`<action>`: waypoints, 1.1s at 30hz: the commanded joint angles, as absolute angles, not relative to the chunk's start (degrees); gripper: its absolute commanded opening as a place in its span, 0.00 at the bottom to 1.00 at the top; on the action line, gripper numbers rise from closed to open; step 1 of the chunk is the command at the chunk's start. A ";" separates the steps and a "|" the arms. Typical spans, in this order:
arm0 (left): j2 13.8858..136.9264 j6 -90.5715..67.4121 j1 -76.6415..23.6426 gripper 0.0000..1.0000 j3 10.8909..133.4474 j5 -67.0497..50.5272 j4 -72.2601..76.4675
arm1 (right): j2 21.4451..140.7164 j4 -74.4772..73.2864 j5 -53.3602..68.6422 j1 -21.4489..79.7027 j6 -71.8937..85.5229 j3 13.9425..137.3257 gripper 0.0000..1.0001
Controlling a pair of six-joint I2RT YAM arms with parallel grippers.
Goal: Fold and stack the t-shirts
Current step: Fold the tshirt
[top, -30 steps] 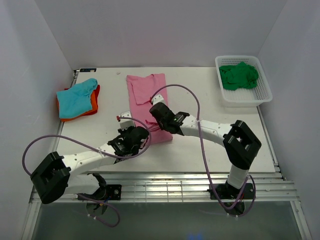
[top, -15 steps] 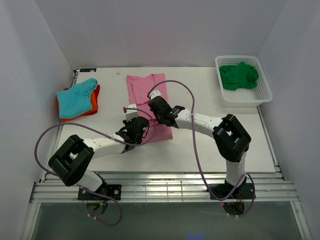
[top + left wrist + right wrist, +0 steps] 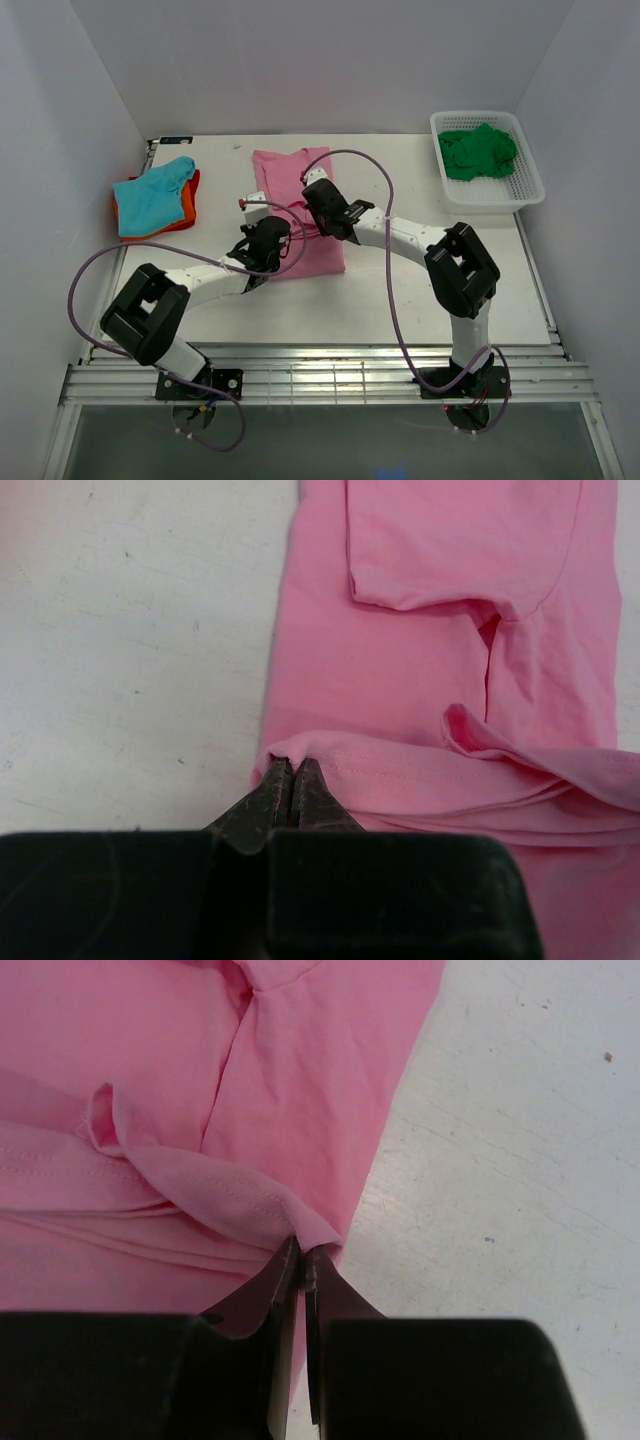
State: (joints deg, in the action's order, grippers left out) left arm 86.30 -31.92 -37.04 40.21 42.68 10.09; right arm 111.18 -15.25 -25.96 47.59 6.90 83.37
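Note:
The pink t-shirt lies lengthwise mid-table, its near hem lifted and carried back over itself. My left gripper is shut on the hem's left corner, seen in the left wrist view with the pink shirt beyond. My right gripper is shut on the hem's right corner, seen in the right wrist view over the pink shirt. A teal t-shirt lies on an orange one at the left. A dark green t-shirt lies bunched in the basket.
The white mesh basket stands at the back right. White walls close in the table on the left, back and right. Purple cables loop over both arms. Bare table lies right of the pink shirt.
Both grippers have moved toward the far side, carrying the pink shirt's near hem back over the shirt. The visible shirt is shorter now.

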 commanded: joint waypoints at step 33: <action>90.19 -18.10 -31.11 0.90 52.92 38.15 21.36 | 111.46 -12.75 -18.47 40.08 1.67 92.39 0.40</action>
State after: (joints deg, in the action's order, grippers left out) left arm 97.91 -18.63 -30.87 53.74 38.46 19.75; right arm 117.60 -14.79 -21.39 39.99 2.39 93.97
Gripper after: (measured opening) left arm 0.915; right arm 0.403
